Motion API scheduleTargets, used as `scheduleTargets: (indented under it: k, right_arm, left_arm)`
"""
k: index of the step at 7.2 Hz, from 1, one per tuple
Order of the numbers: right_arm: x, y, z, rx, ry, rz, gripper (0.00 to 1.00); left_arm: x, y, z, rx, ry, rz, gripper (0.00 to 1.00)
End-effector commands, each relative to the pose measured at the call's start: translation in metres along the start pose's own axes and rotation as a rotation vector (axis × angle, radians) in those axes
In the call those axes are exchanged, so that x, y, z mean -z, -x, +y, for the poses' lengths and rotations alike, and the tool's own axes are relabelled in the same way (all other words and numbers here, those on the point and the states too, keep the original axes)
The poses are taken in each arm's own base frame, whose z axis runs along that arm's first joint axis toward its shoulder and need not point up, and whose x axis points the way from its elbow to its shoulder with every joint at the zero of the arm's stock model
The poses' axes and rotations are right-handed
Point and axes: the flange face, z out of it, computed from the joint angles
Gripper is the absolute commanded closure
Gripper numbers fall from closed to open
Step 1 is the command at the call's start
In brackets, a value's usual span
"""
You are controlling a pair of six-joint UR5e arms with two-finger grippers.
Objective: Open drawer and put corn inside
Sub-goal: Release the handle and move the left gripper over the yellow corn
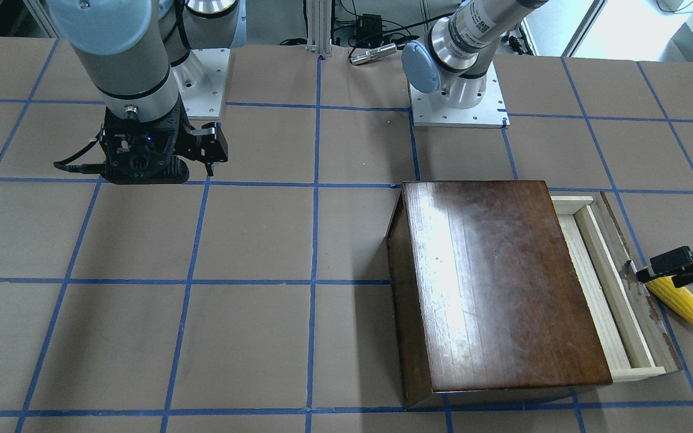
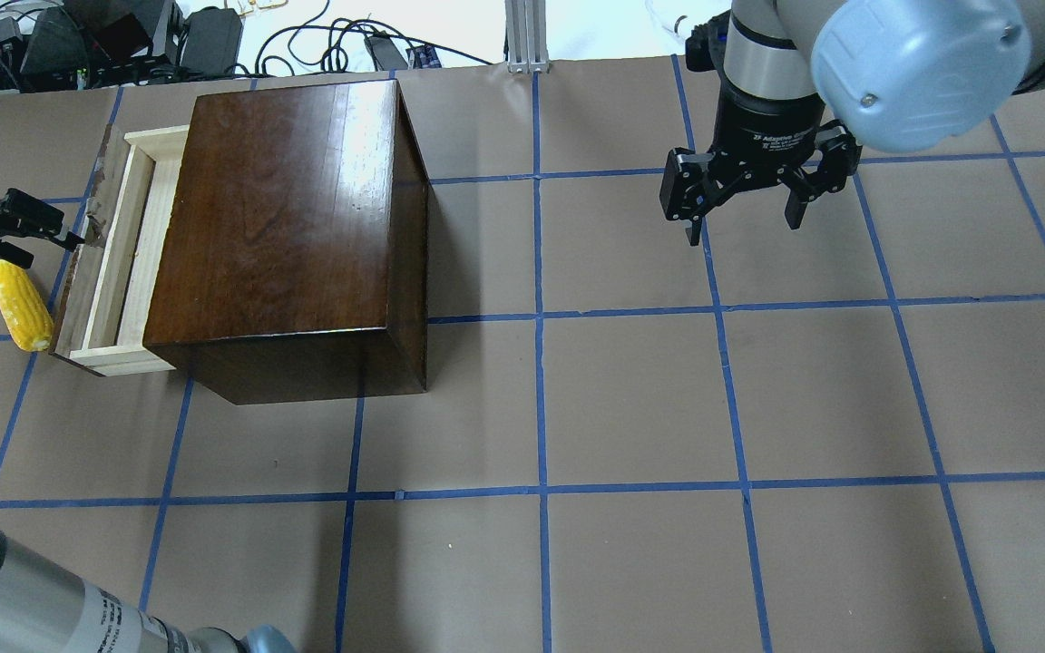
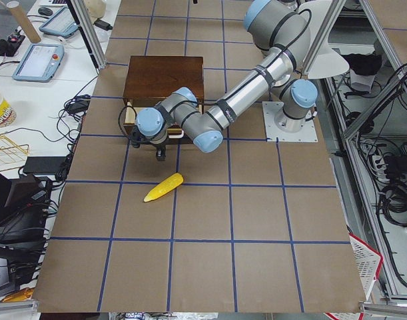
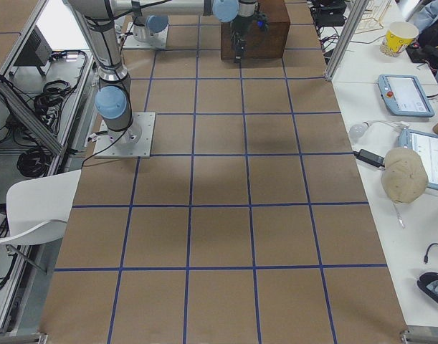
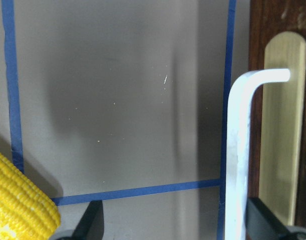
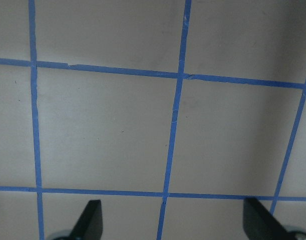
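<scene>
One corn (image 2: 22,306), bright yellow with bumpy kernels and a paler tapered tip, lies on the table (image 2: 631,399) at the frame's left edge, just outside the one drawer (image 2: 110,263). The drawer, pale wood with a chipped dark front, stands partly out of one glossy brown box (image 2: 278,209). There are two tools. The left tool (image 5: 175,226) is spread wide around a white handle (image 5: 240,150). The right tool (image 2: 744,227), upper right, hangs released.

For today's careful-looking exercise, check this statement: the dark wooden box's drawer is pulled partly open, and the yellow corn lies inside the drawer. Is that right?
Not quite. The drawer is partly open, but the corn lies on the table outside it, just beyond its front panel, as the overhead exterior view shows.
</scene>
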Motion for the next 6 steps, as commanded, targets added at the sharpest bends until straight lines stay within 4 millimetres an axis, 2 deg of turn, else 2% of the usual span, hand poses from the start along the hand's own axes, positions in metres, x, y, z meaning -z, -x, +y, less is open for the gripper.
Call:
scheduleTargets:
  k: [1,2,3,4,5,6]
  right_arm:
    - [0.000,0.000,0.000,0.000,0.000,0.000,0.00]
    - [0.000,0.000,0.000,-0.001,0.000,0.000,0.00]
    - [0.000,0.000,0.000,0.000,0.000,0.000,0.00]
    - [0.000,0.000,0.000,0.000,0.000,0.000,0.00]
    - [0.000,0.000,0.000,0.000,0.000,0.000,0.00]
    - [0.000,0.000,0.000,0.000,0.000,0.000,0.00]
  left_arm:
    - [0.009,0.014,0.003,0.011,0.000,-0.026,0.00]
    - [0.012,0.021,0.005,0.022,-0.006,-0.030,0.00]
    - [0.032,0.021,0.008,0.037,-0.033,-0.053,0.00]
    - [0.044,0.037,0.015,0.142,-0.059,-0.059,0.00]
    - [0.043,0.058,0.015,0.182,-0.104,-0.093,0.00]
    - [0.037,0.070,0.013,0.189,-0.147,-0.125,0.00]
